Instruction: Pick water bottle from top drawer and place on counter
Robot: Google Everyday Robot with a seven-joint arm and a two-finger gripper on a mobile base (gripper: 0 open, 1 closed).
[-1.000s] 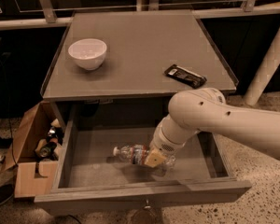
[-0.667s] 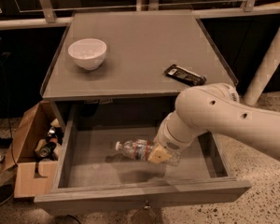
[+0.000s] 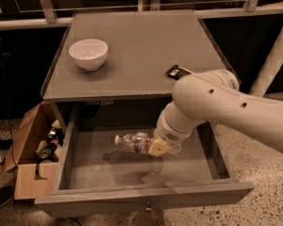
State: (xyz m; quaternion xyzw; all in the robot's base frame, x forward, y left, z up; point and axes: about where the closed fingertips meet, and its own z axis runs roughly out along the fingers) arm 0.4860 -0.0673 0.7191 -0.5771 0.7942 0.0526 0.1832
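I've got the gripper (image 3: pixel 159 147) low in the open drawer (image 3: pixel 92 169), twd its 3 o'clock side, clamped on the bottle (image 3: pixel 132 141). Bottle's clear crinkled plastic, lying horiz., white cap pointing 9 o'clock, held off the flat grey floor w/ its shadow beneath. Smooth rounded white arm (image 3: pixel 212 102) comes in from 3 o'clock. Matte grey counter (image 3: pixel 141 46) above: round white bowl (image 3: pixel 88 54) at 10 o'clock, flat black bar (image 3: pixel 177 71) at 4 o'clock. Brown cardboard box (image 3: pixel 26 175) beside the drawer at 9 o'clock.
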